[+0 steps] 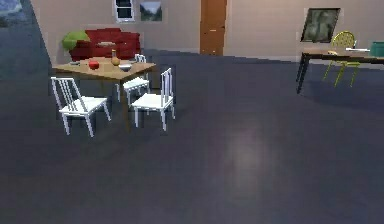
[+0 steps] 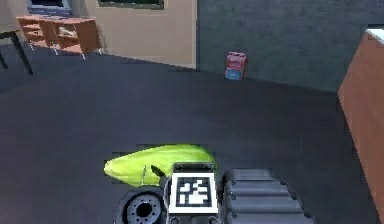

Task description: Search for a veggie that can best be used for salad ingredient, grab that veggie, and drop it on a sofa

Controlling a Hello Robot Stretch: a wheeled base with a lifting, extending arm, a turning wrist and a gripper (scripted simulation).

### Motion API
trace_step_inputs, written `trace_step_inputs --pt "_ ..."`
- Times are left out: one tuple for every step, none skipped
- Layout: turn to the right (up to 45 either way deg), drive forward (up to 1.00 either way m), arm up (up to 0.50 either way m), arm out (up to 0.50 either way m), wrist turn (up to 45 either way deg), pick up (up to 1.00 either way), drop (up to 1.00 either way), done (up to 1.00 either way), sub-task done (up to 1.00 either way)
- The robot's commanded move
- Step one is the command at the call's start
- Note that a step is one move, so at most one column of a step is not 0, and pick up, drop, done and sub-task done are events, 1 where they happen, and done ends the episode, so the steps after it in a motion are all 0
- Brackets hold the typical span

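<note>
Veggie [image 2: 150, 166], yellow-green, hangs at the fingers [image 2: 196, 160] clear of the floor, so they hold it. You're on the carry step: the red sofa [image 1: 108, 42] sits at eleven o'clock behind the table [image 1: 75, 68] and white chairs [image 1: 153, 98]. Steer around those first.

The table [image 1: 88, 70] hides part of the sofa [image 1: 108, 42]; the bits [image 1: 95, 64] on the table are too small to name. The arm [image 2: 250, 195], cut off by the bottom edge, hides part of a green-yellow thing [image 2: 150, 164].
</note>
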Motion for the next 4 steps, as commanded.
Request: trace_step_inputs --pt "3.0 0.00 0.00 0.00 0.0 0.00 0.00 0.00 0.00" --pt "0.0 1.00 0.00 0.00 0.0 0.00 0.00 0.00 0.00" --pt "0.0 1.00 0.00 0.00 0.0 0.00 0.00 0.00 0.00" --pt "0.0 0.45 0.00 0.00 0.0 0.00 0.00 0.00 0.00"
